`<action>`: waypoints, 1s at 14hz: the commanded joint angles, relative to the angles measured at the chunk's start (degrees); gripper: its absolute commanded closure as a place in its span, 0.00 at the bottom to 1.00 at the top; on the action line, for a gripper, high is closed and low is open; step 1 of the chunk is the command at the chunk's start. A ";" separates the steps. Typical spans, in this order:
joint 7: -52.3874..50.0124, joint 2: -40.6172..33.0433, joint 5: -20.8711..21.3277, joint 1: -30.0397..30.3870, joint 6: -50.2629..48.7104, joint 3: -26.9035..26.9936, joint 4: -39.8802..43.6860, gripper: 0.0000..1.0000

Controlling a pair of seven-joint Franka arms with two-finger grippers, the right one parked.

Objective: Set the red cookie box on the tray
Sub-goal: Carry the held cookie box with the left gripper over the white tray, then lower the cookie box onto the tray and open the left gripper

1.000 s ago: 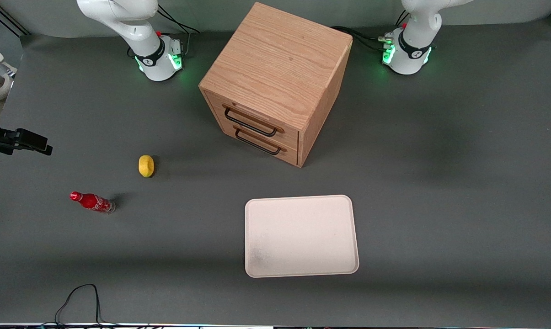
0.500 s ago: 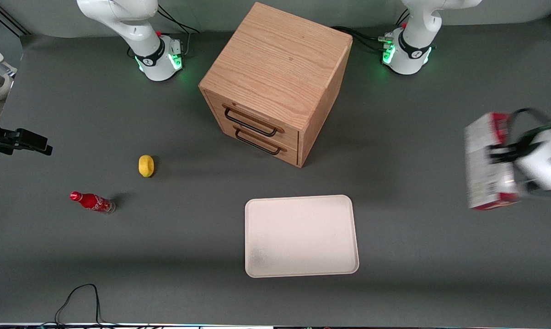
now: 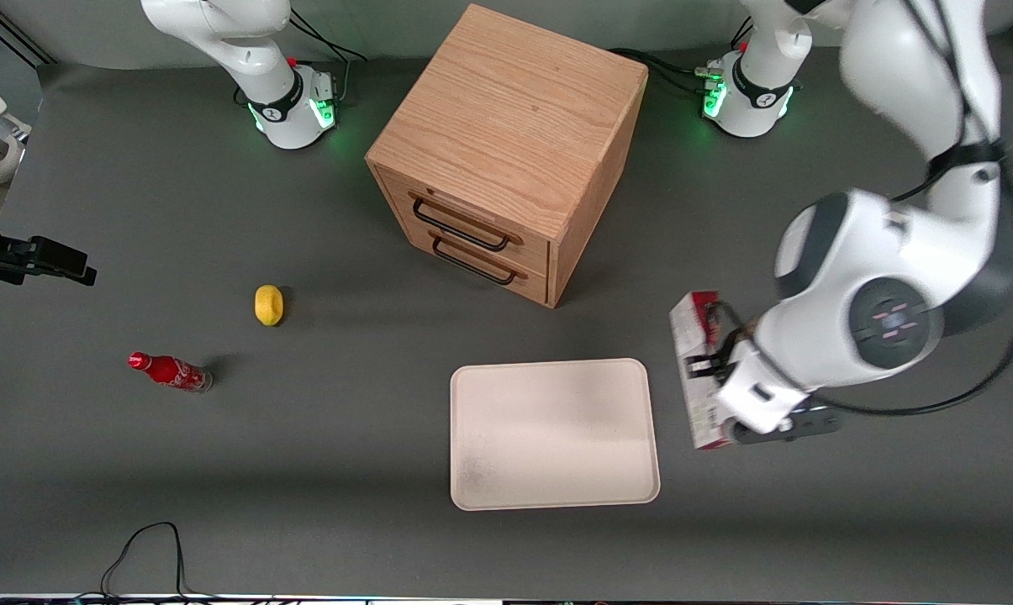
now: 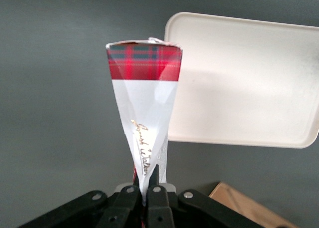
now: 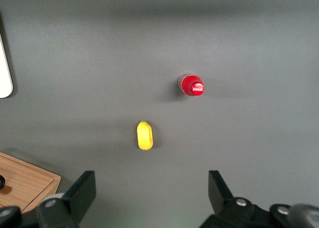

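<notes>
The red cookie box [image 3: 696, 361] hangs in the air beside the tray [image 3: 553, 434], toward the working arm's end of the table. It is a slim carton with a red tartan end and white printed panels [image 4: 144, 108]. My gripper [image 3: 716, 370] is shut on the box; its black fingers [image 4: 155, 180] pinch the carton's thin edge. The pale cream tray [image 4: 244, 78] lies flat on the grey table with nothing on it. The box does not touch the tray.
A wooden two-drawer cabinet [image 3: 506, 151] stands farther from the front camera than the tray. A yellow lemon [image 3: 268, 304] and a small red soda bottle [image 3: 170, 371] lie toward the parked arm's end. A black cable [image 3: 149, 550] lies near the table's front edge.
The working arm has swung in from the table's end, carrying the cookie box toward the tray; a second ago neither the arm's gripper nor the box was in view.
</notes>
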 commanded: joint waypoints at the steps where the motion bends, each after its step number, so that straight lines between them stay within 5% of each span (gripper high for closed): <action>1: -2.26 4.78 -0.15 -0.96 2.16 0.35 3.79 1.00; 14: -4.55 15.17 0.90 -4.91 16.76 3.52 3.43 1.00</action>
